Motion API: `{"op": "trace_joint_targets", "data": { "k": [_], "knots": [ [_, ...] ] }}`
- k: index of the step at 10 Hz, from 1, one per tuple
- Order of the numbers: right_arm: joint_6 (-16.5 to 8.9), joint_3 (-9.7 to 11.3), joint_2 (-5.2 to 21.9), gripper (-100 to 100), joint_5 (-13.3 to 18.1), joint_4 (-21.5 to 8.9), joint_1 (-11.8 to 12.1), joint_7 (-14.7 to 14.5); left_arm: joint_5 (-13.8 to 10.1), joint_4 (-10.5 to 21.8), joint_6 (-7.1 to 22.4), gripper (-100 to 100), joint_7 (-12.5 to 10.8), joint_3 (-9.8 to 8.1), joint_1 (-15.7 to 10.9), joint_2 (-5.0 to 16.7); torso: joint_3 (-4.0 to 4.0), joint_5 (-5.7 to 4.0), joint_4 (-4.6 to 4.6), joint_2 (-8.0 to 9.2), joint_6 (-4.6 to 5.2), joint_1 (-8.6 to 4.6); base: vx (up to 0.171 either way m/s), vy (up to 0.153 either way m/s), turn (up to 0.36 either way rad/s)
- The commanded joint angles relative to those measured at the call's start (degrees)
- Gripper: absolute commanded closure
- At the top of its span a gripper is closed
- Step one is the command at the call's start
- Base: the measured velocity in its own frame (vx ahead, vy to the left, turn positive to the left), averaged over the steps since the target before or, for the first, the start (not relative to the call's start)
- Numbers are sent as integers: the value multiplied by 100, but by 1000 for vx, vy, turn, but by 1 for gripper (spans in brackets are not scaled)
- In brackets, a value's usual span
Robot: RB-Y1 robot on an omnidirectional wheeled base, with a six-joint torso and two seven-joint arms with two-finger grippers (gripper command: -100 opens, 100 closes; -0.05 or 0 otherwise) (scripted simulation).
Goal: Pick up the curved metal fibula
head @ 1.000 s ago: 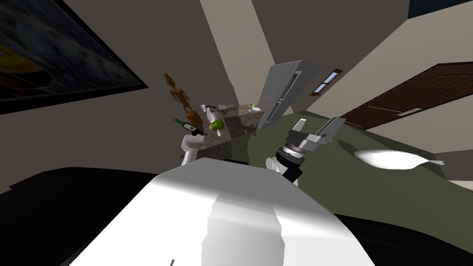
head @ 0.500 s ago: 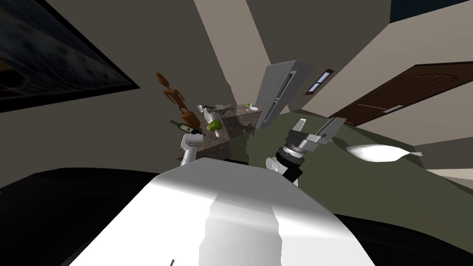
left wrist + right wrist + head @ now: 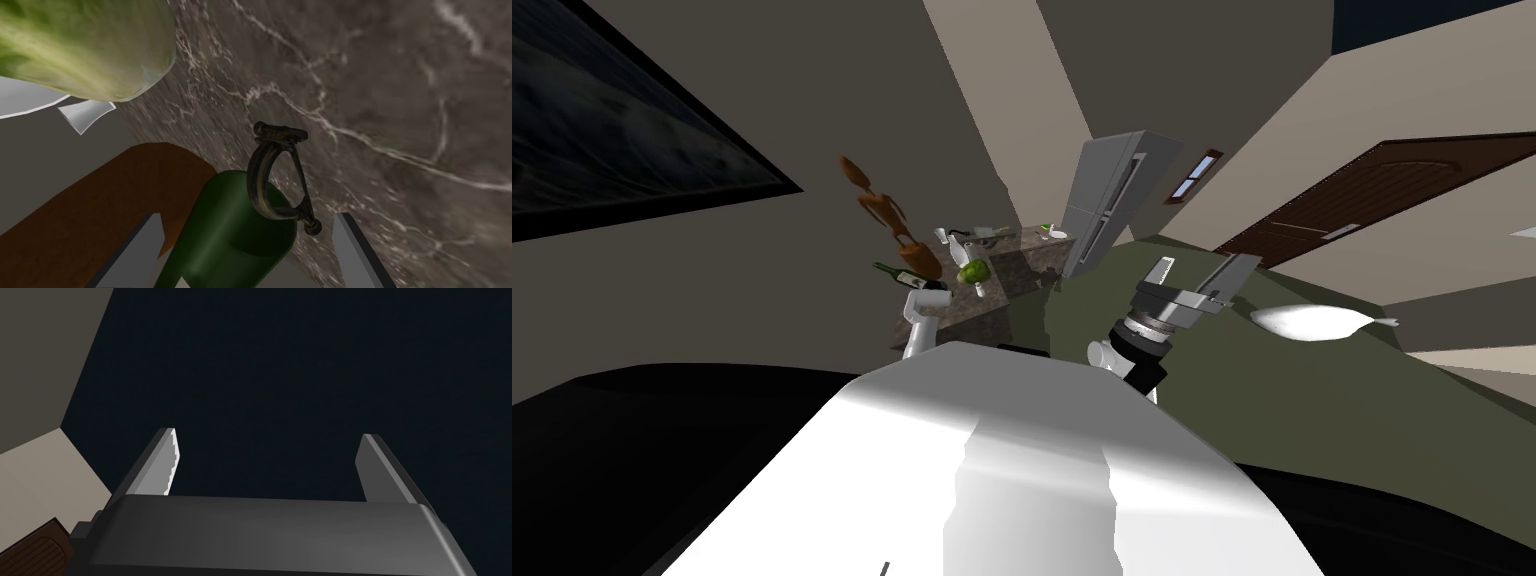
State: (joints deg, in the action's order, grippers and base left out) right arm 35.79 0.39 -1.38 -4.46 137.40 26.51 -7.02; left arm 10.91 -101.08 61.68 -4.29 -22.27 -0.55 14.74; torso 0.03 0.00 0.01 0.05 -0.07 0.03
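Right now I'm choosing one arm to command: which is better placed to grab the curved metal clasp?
Left. The left gripper is open, with the clasp ahead between its fingers, beside a green bottle. The right gripper is open too, away from the counter.

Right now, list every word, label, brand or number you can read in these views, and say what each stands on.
None can be read.
The curved dark metal fibula carries no marking.
The dark green glass bottle shows plain green in the left wrist view; a pale patch on it in the head view is too small to read.
The veined grey-brown stone counter is unmarked.
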Motion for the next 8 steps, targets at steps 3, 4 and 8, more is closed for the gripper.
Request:
{"op": "trace_joint_targets", "data": {
  "k": [3, 4, 8],
  "knots": [
    [0, 0, 0, 0, 0, 0, 0, 0, 41, 181, -29, -100, -47, -48, -93, 41, -1, -1, 0, -2, 0, -2, -9, 2, -29],
    [0, 0, 0, 0, 0, 0, 0, 0, 80, 364, -84, -100, -93, -96, -187, 85, 2, 0, 1, 4, 2, 0, -53, 10, -155],
    [0, 0, 0, 0, 0, 0, -1, 0, 197, 913, -247, -100, -230, -240, -470, 216, 9, 0, 4, 16, 1, 1, -61, 9, -92]
  ]
}}
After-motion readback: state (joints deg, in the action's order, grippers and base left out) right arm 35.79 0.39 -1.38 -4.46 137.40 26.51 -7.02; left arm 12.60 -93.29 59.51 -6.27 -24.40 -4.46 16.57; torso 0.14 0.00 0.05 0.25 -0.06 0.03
